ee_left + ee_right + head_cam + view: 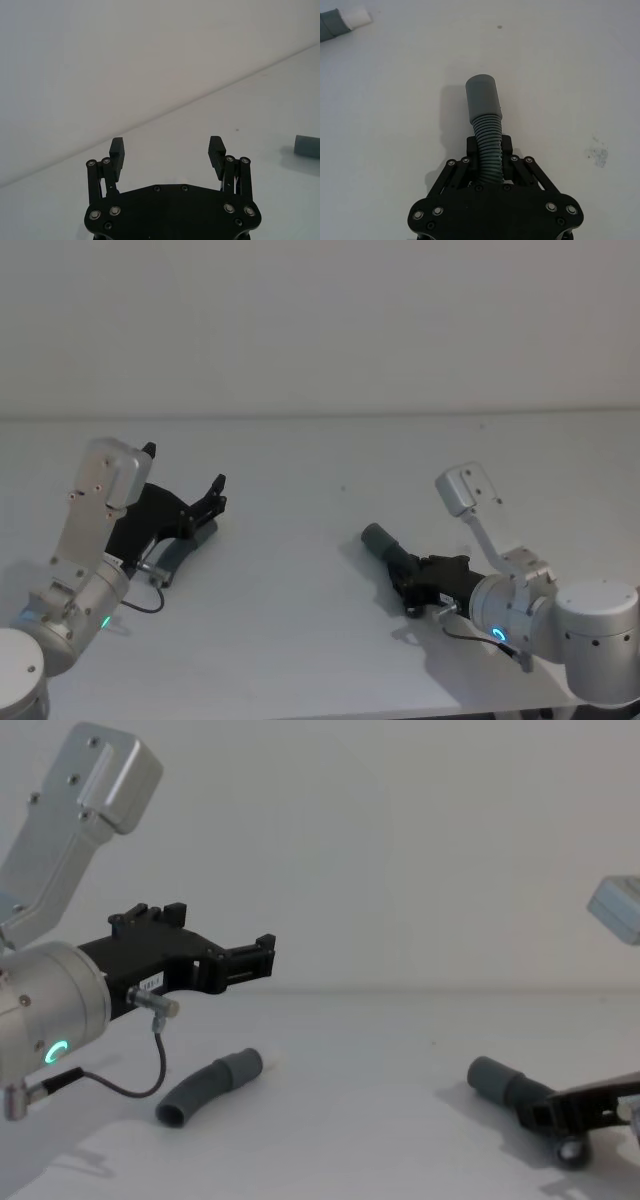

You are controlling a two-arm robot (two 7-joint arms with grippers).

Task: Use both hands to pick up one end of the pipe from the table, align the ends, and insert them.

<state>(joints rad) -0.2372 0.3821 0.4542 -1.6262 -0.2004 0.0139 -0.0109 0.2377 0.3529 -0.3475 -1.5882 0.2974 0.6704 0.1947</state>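
Two pieces of the pipe are on the white table (300, 640). The left piece (185, 545) lies flat, curved, its whitish-tipped end (355, 17) pointing toward the middle. My left gripper (186, 470) hovers above it, open and holding nothing; in the left wrist view its fingers (117, 150) stand wide apart. My right gripper (408, 580) sits low on the table, shut on the corrugated part of the right piece (487, 145). That piece's smooth grey socket end (482, 97) sticks out ahead of the jaws, toward the left piece (210, 1087).
A plain pale wall (320, 320) stands behind the table. Bare white surface lies between the two pieces. A thin black cable (130, 1085) loops under my left wrist. The table's front edge (300, 710) runs close to my body.
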